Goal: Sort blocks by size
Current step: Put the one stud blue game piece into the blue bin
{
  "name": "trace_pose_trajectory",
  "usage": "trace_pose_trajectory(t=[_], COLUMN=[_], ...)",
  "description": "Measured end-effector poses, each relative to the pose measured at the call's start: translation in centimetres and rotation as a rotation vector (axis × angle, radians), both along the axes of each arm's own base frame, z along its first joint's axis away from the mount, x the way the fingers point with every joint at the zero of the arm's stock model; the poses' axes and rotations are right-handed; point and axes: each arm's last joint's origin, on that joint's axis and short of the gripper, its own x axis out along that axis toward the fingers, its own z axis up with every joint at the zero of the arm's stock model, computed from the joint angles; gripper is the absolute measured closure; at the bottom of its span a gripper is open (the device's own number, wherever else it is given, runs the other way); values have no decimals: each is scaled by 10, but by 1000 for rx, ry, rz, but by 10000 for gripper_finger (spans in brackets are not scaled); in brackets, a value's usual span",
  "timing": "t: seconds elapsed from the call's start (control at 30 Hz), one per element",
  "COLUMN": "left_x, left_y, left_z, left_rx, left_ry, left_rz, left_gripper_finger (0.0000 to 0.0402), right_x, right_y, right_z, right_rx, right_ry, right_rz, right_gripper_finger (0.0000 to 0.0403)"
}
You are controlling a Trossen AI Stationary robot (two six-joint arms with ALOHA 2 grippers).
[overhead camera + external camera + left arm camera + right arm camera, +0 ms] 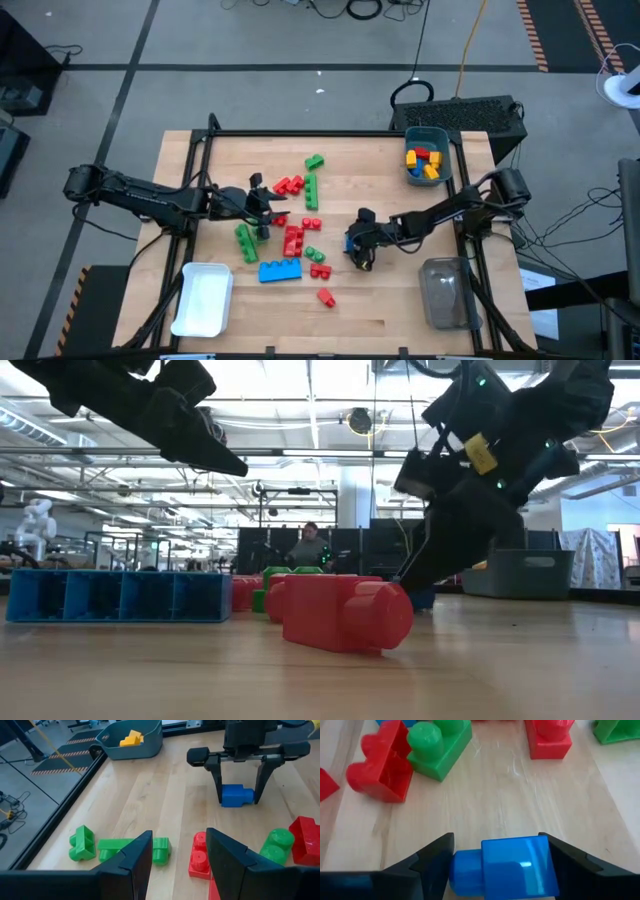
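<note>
Item: small blue block (507,866), mid-table toward the right edge. I see my right gripper (239,797) straddling it, jaws clamped on it. Left gripper (176,857): part-open, empty, over the blocks (292,240).

Three bins (427,152) (teal, white, clear), two arms (140,195).

Right gripper (239,795) pointing slantwise down at mid-table, fingers clamped on a block, left gripper (268,212) hovering raised and level, fingers parted, reaching inward
</note>
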Motion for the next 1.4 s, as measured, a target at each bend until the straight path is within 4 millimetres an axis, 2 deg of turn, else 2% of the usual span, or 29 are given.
trace_pose_trajectory(t=[0.33, 0.7, 1.07, 1.4], left_x=[0, -1, -2, -3], left_y=[0, 0, 0, 0], left_z=[0, -1, -5, -6], left_rx=[0, 2, 2, 0], left_ry=[0, 16, 57, 63], left_rz=[0, -1, 0, 1], left_gripper_finger=[235, 235, 235, 235], right_x=[-16, -57, -88, -110], right_y=[-19, -75, -118, -142], right_z=[49, 88, 99, 95], right_rx=[-47, -161, -172, -232], right_ry=[-79, -24, 41, 135], right_rz=[-54, -362, -606, -898], right_gripper_finger=[145, 143, 143, 143])
